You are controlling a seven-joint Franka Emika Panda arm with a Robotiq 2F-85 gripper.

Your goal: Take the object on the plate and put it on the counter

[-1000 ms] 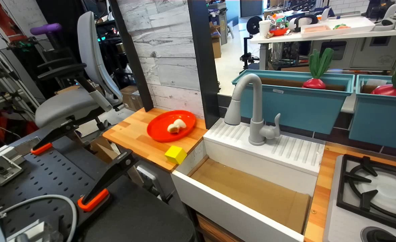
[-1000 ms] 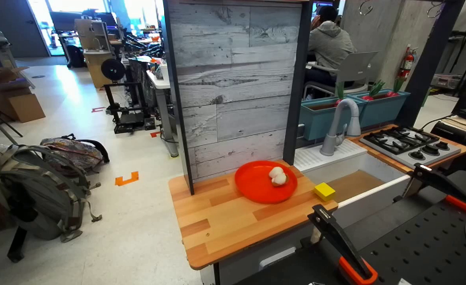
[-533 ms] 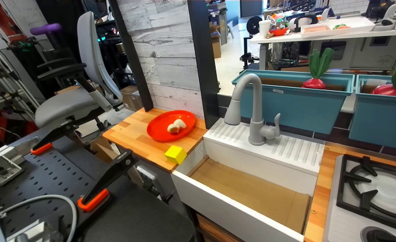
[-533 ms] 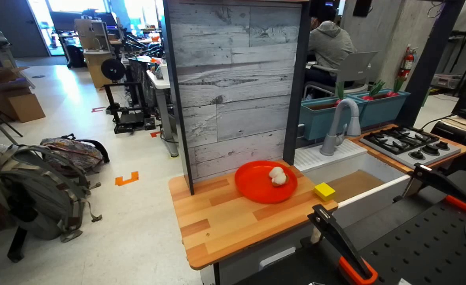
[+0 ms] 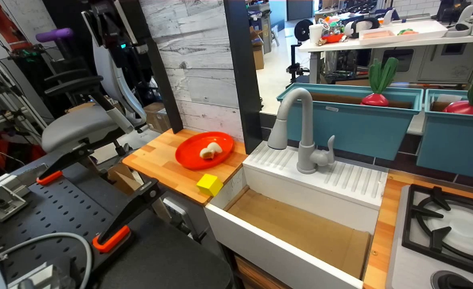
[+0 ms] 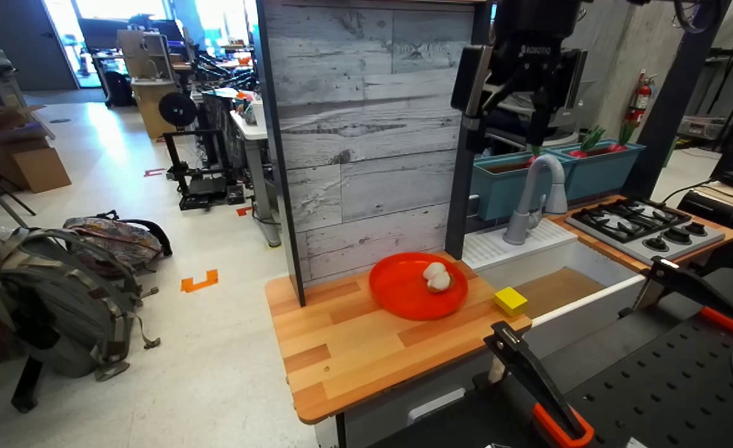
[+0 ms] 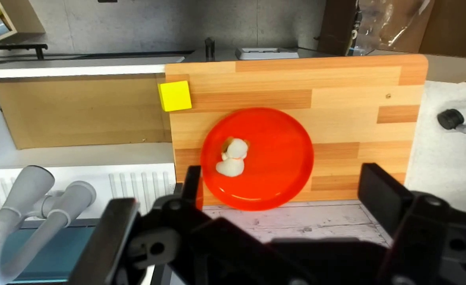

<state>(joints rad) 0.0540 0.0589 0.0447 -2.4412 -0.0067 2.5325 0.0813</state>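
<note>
With its jaws spread wide, the black Robotiq gripper [image 7: 281, 174] fills the bottom of the wrist view. Beyond it lies a round, shallow, glossy red-orange plate [image 7: 274, 158] on the flat, light orange-brown wooden counter [image 7: 347, 118]. On the plate, left of its middle in this view, rests a small, cream-white, rounded object [image 7: 232, 157] — two plump lobes, brown patches flanking the upper one, a thin orange band where they meet. Near the plate, a bright yellow square block [image 7: 176, 96] sits at the counter's edge by the white sink [image 7: 74, 71].

In an exterior view, a grey-white wood-grain panel [image 6: 366, 143] stands behind the plate, and the gripper [image 6: 506, 138] hangs high at the top, jaws parted, well apart from the object [image 6: 437, 277]. Here the object lies toward the plate's right side, its lobes almost white, brown showing low on one.

In an exterior view, a grey curved faucet [image 5: 307, 120] stands at the sink; the gripper is dark at the top edge, its jaws hard to make out. The object's far lobe is pale — the near one brownish in part.
</note>
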